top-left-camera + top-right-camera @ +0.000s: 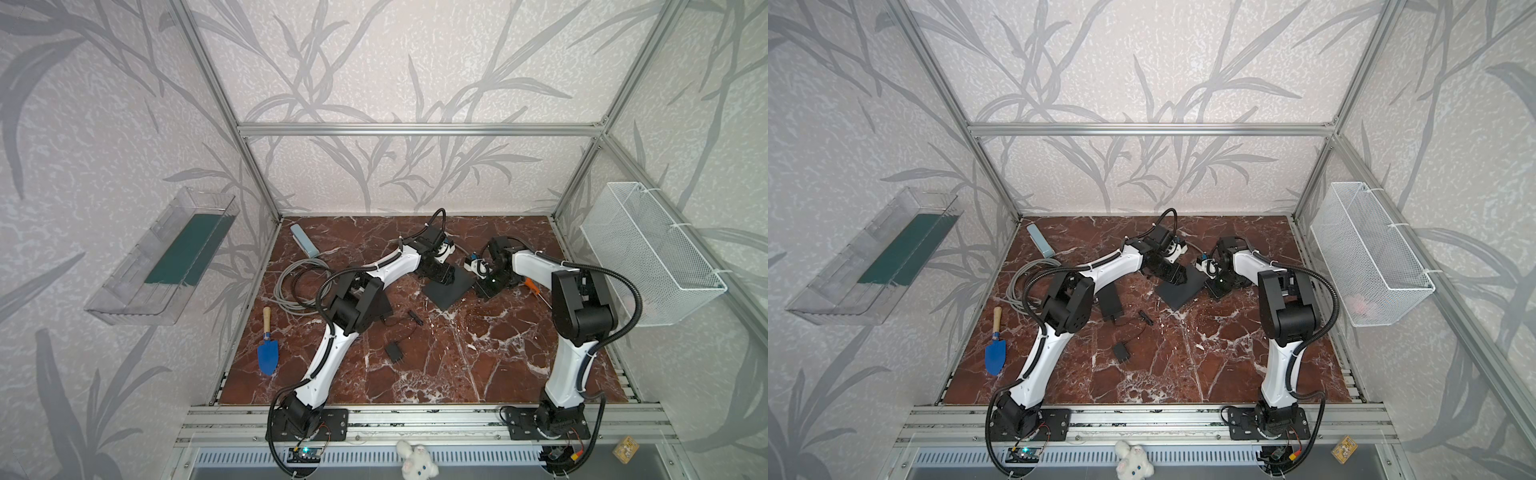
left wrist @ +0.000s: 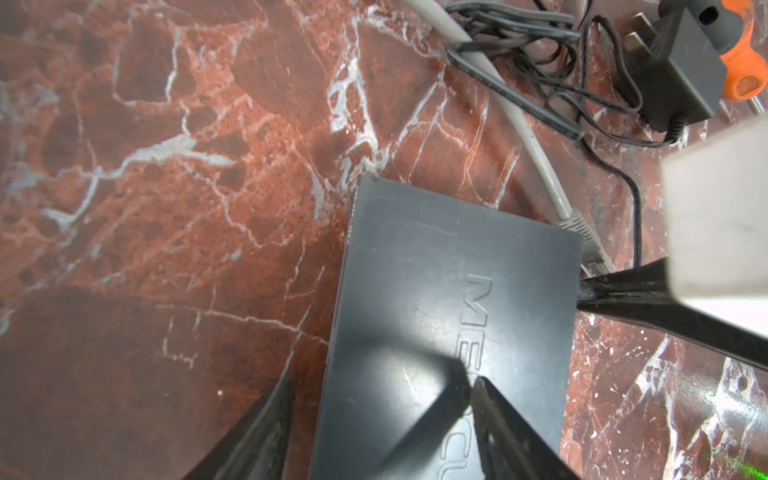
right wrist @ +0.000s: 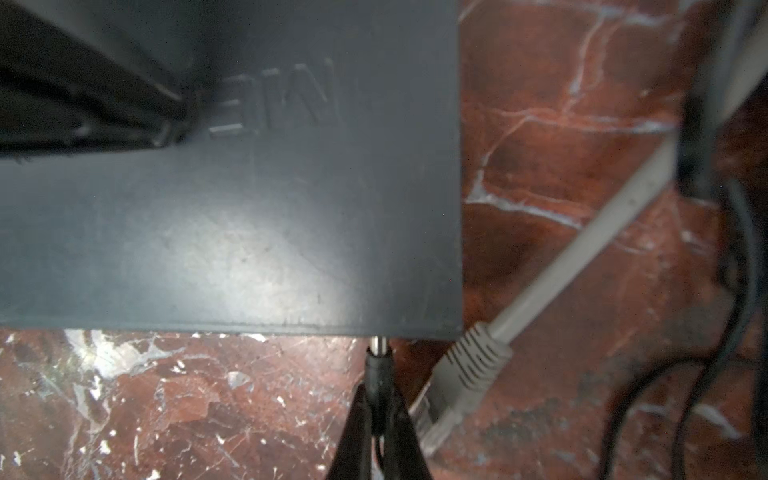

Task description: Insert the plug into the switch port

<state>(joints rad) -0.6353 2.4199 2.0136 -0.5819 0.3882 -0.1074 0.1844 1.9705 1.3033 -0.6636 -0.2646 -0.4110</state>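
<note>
One switch (image 1: 451, 293) lies on the worktop (image 1: 457, 365). Of two end effectors, the left end effector (image 2: 382, 378) spreads wide over it. The right end effector (image 3: 378, 395) pinches the barrel plug (image 3: 379, 368), tip at the switch's 3 o'clock edge.

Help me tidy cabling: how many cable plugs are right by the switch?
2. The black barrel plug, pinched in the right fingers, tip at the edge of the switch; the grey Ethernet plug, lying loose on the marble beside it. More could be hidden behind the switch.

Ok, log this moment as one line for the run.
left pincer: open over switch | right pincer: shut on plug | plug: tip at switch edge
</note>
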